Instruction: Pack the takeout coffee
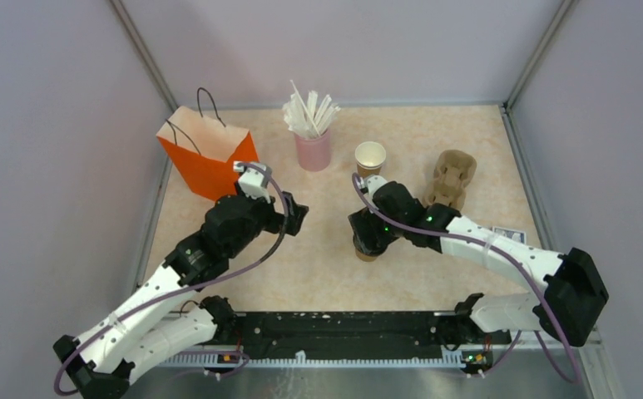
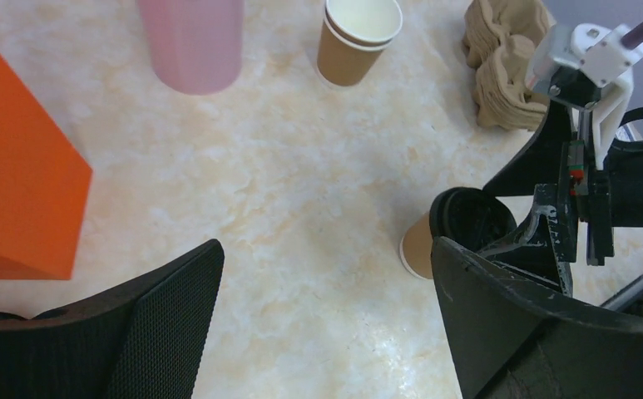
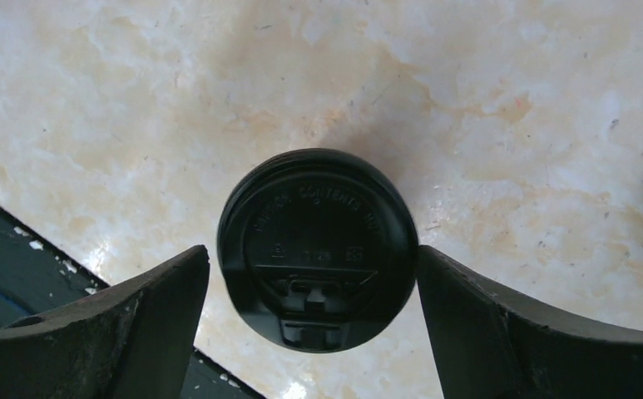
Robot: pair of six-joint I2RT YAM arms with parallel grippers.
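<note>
Straddling the lidded cup [image 3: 318, 241] at frame centre, the right gripper [image 3: 314, 287] stands spread; the left gripper [image 2: 326, 287], to its left, is spread wide and empty.

The black lid [image 3: 318, 249] reads "CONTENTS"; other embossing illegible.

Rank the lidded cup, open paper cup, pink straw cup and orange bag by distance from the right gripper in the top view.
1. Lidded cup, right beneath the right gripper.
2. Open paper cup, behind it.
3. Pink straw cup, back left.
4. Orange bag, far left.
</note>
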